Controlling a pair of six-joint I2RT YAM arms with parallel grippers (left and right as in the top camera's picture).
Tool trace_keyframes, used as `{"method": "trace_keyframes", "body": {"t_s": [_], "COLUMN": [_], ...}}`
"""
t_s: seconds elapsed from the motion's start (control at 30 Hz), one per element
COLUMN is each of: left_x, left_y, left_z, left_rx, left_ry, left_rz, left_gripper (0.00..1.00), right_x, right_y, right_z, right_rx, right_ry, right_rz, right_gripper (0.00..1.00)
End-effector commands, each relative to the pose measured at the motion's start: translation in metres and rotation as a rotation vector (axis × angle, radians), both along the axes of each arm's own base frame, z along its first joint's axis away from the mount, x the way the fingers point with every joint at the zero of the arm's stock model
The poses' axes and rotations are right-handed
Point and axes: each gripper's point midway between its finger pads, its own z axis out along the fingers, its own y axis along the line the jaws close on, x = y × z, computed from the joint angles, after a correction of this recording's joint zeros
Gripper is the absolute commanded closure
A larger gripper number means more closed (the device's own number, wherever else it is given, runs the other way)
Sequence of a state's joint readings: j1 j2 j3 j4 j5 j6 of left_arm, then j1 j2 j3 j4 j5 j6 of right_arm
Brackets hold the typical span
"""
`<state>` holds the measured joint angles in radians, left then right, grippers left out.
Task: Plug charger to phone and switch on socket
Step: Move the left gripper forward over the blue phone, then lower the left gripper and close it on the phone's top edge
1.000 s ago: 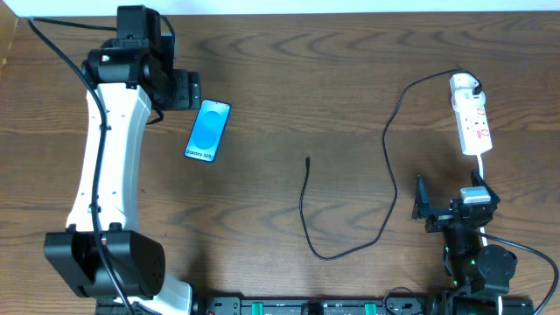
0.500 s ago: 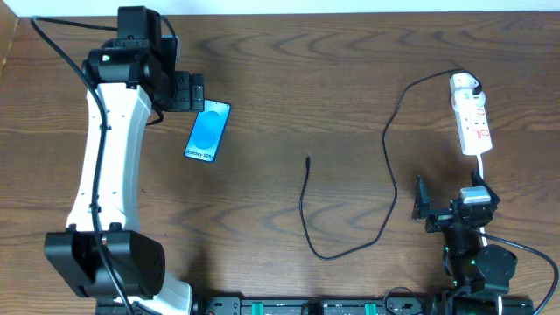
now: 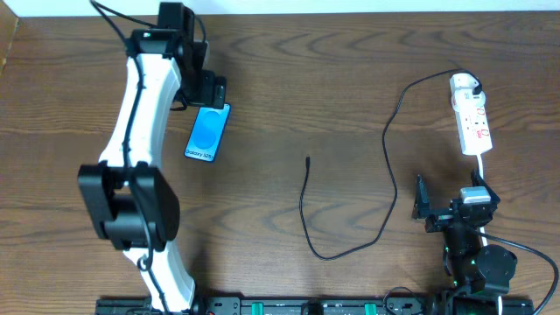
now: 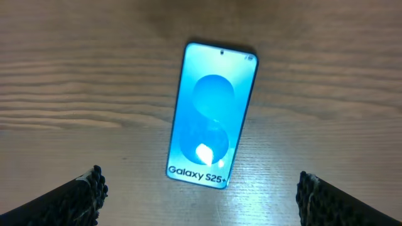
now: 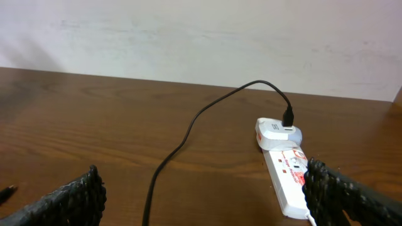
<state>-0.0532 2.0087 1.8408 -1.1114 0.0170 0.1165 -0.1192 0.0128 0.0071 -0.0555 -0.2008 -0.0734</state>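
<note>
Our left hand (image 3: 210, 93), fingers wide apart, hovers at phone (image 4: 212, 113), upper left, prob. to pin it for plugging. Loose charger (image 3: 308, 161) tip lies mid-frame. Right hand (image 5: 204, 188), also apart, sits near socket (image 3: 471, 114), right side.

Glossy phone (image 4: 212, 116), matt wooden table (image 3: 350, 70)
</note>
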Motion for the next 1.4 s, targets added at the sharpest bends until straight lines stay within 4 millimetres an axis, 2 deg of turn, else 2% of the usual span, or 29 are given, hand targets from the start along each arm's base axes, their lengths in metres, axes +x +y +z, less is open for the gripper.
{"method": "trace_keyframes", "body": {"t_s": [0.0,0.23,0.37,0.73,0.97,1.27,1.37], "left_x": [0.002,0.001,-0.001,0.006,0.002,-0.001,-0.005], "left_y": [0.003,0.003,0.003,0.002,0.001,0.001,0.001], "left_z": [-0.019,-0.06,-0.073,-0.078,-0.093,-0.098,-0.106], "left_rx": [0.018,0.022,0.022,0.019,0.018,0.012,0.013], "left_ry": [0.049,0.144,0.176,0.147,0.162,0.178,0.209], "left_rz": [-0.046,-0.06,-0.061,-0.061,-0.062,-0.044,-0.037], "left_gripper": [0.02,0.02,0.02,0.02,0.02,0.02,0.02], "right_x": [0.0,0.0,0.0,0.0,0.0,0.0,0.0], "right_y": [0.001,0.001,0.001,0.001,0.001,0.001,0.001], "right_z": [-0.001,0.0,0.0,-0.001,0.0,-0.001,-0.001], "right_rx": [-0.01,-0.01,-0.01,-0.01,-0.01,-0.01,-0.01], "right_ry": [-0.001,-0.001,-0.001,-0.001,-0.001,-0.001,-0.001], "right_rz": [0.002,0.002,0.002,0.001,0.002,0.002,0.002], "right_gripper": [0.01,0.01,0.01,0.01,0.01,0.01,0.01]}}
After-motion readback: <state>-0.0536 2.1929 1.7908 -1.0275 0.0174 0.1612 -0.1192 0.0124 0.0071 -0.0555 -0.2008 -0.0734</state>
